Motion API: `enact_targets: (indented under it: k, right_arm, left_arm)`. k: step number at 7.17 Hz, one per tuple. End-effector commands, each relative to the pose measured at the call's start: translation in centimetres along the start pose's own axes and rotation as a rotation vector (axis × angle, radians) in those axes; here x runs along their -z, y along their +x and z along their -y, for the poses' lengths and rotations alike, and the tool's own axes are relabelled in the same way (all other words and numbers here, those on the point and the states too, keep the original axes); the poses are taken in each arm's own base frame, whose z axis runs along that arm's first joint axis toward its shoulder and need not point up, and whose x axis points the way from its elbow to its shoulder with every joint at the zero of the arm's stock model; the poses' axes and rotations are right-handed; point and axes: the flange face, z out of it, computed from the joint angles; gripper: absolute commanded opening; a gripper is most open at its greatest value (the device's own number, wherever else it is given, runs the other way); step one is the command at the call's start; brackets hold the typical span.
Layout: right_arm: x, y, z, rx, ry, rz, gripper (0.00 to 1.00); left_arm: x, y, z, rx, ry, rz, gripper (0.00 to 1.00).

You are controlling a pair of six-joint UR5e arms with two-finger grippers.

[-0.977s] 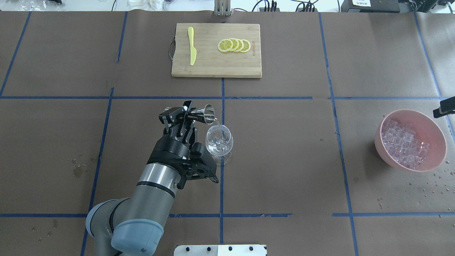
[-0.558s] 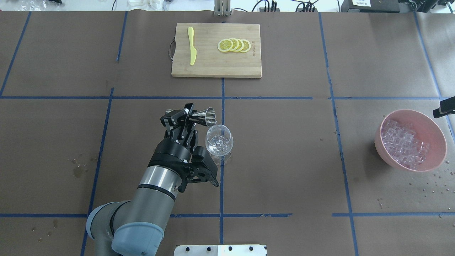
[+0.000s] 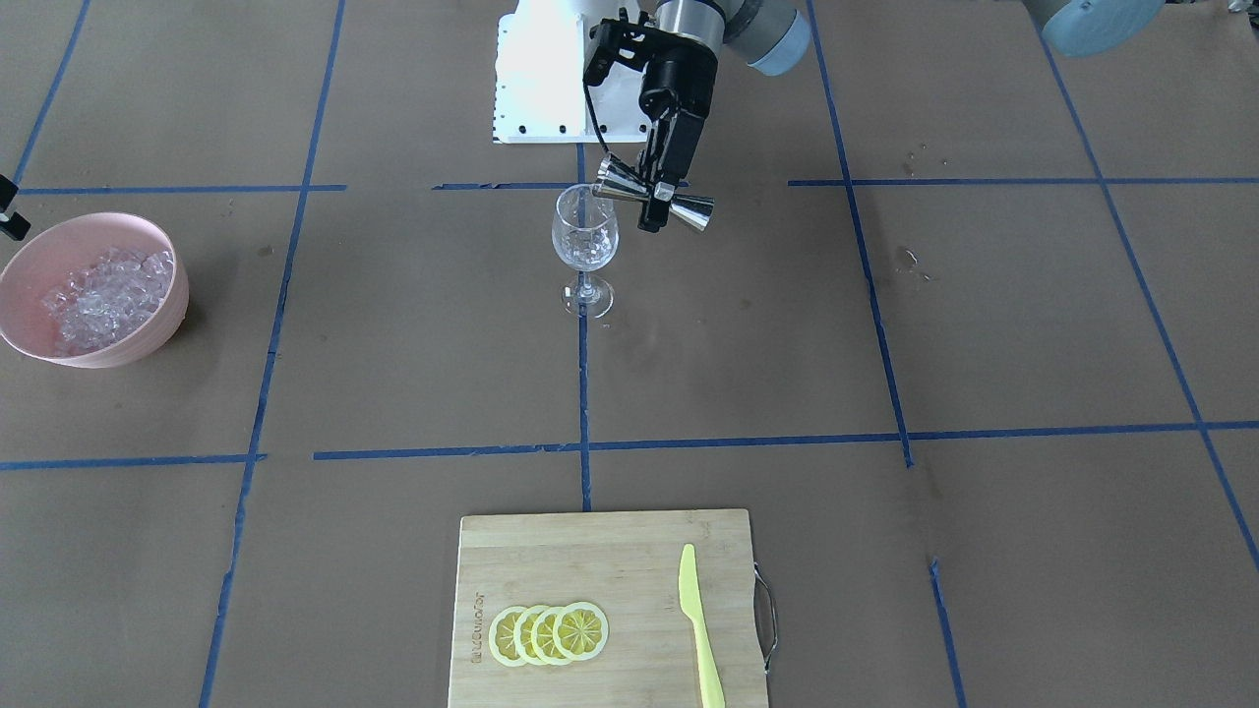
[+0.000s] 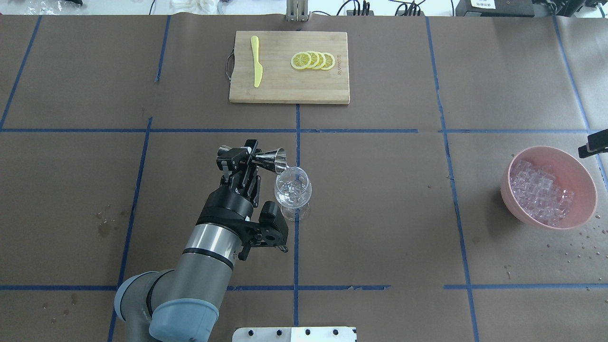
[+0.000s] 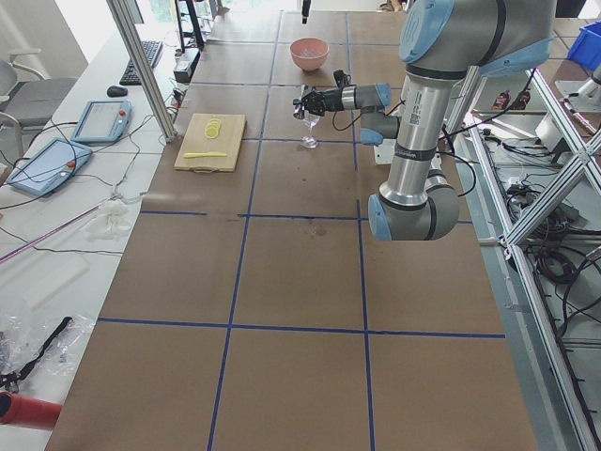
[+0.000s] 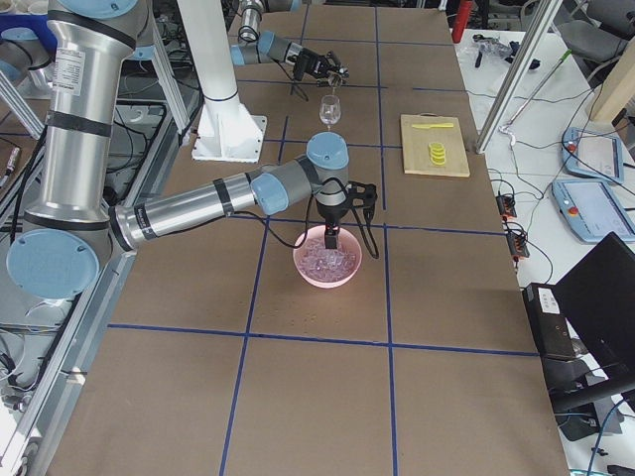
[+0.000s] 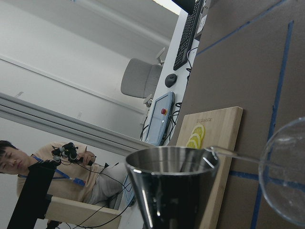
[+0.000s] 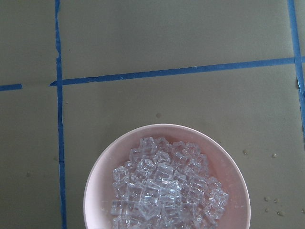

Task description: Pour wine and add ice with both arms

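My left gripper (image 4: 250,153) is shut on a steel jigger (image 4: 270,157) that lies tipped on its side, its mouth just over the rim of the clear wine glass (image 4: 293,189). The glass (image 3: 585,236) stands on the centre blue tape line with clear glinting content in its bowl. In the left wrist view a thin clear thread runs from the jigger (image 7: 169,181) toward the glass (image 7: 286,171). The ice (image 4: 539,194) fills a pink bowl (image 4: 583,173) at the far right. My right gripper (image 6: 330,236) hangs over that bowl; I cannot tell whether it is open or shut.
A bamboo cutting board (image 4: 285,88) at the table's far middle carries a yellow knife (image 4: 256,61) and several lemon slices (image 4: 313,61). Water drops (image 4: 577,249) speckle the paper near the bowl. A white pedestal base (image 4: 294,334) sits at the near edge.
The left wrist has rolled and the jigger's mouth has shifted slightly at the glass's rim. The clear stream seen pouring a second ago no longer shows from overhead.
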Motion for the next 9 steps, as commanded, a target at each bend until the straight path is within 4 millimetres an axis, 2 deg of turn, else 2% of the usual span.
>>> enact_targets:
  k: [1,3,6,9]
  right_arm:
    - [0.0,-0.1,0.0,0.000,0.000,0.002,1.00]
    - [0.0,0.0,0.1,0.001,0.000,0.002,1.00]
    - [0.0,-0.1,0.1,0.001,0.001,0.002,1.00]
    - [0.2,-0.6,0.4,0.009,0.008,0.008,1.00]
  left_arm:
    - [0.1,-0.3,0.0,-0.078,-0.009,0.019,0.00]
    - [0.0,0.0,-0.1,-0.143,-0.035,0.031,0.00]
    - [1.2,0.7,0.4,-0.223,-0.051,0.050,0.00]
    - [1.5,0.9,0.5,-0.221,-0.053,0.056,0.00]
